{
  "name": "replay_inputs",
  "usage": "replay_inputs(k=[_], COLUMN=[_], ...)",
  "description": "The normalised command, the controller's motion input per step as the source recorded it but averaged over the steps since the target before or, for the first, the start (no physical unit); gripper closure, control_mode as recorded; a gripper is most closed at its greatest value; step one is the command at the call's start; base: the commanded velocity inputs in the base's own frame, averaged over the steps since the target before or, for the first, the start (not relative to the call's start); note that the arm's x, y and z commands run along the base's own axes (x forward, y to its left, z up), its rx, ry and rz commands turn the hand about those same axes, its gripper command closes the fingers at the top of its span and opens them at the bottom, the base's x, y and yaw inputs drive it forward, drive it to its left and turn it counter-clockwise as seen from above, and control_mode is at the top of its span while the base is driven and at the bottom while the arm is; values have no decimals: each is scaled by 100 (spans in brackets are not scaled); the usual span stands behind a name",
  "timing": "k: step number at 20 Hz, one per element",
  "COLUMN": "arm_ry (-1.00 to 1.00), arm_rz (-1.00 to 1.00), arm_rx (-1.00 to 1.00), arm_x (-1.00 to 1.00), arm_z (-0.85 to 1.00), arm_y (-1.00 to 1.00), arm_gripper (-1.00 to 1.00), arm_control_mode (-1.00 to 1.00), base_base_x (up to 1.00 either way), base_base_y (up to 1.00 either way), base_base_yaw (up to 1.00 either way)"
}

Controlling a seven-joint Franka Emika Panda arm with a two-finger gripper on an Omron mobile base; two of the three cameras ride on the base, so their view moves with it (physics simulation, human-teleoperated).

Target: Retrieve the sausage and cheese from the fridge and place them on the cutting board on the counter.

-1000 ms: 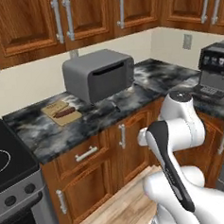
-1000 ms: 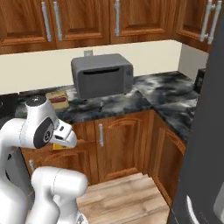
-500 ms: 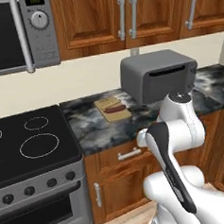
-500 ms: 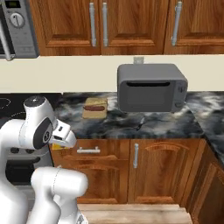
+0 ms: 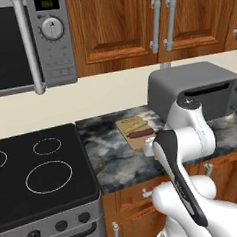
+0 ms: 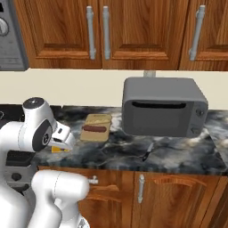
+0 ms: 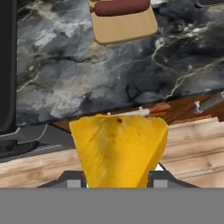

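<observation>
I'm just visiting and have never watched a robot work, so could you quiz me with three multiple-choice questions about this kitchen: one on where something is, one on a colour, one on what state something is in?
1. Where does the sausage lie?
A. on the cutting board
B. on the stovetop
C. on top of the toaster

2. What colour is the wedge of cheese?
A. white
B. yellow-orange
C. green

3. What is the state of the gripper?
A. wide open and empty
B. shut on the cheese
C. shut on the sausage

Answers:
1 A, the dark red link rests on the tan board on the counter.
2 B, the hand view shows its yellow-orange face up close.
3 B, the cheese sits between the fingers, off the counter's front edge.
</observation>
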Motion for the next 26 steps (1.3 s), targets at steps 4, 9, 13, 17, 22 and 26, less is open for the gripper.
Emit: replay_inputs(k=[4,9,13,17,22,26], arm_ry=[0,0,0,0,0,0], arm_rz=[0,0,0,0,0,0], arm_rx=[0,0,0,0,0,0], arm_x=[0,0,0,0,0,0], arm_z=[0,0,0,0,0,0], arm_y=[0,0,0,0,0,0], arm_gripper=[100,100,100,100,100,100], arm_control_mode=[100,100,100,100,-100,-100], base_base_x=[55,40,0,0,0,0], base_base_y=[-6,1,0,0,0,0], base_base_yaw=[13,8,0,0,0,0])
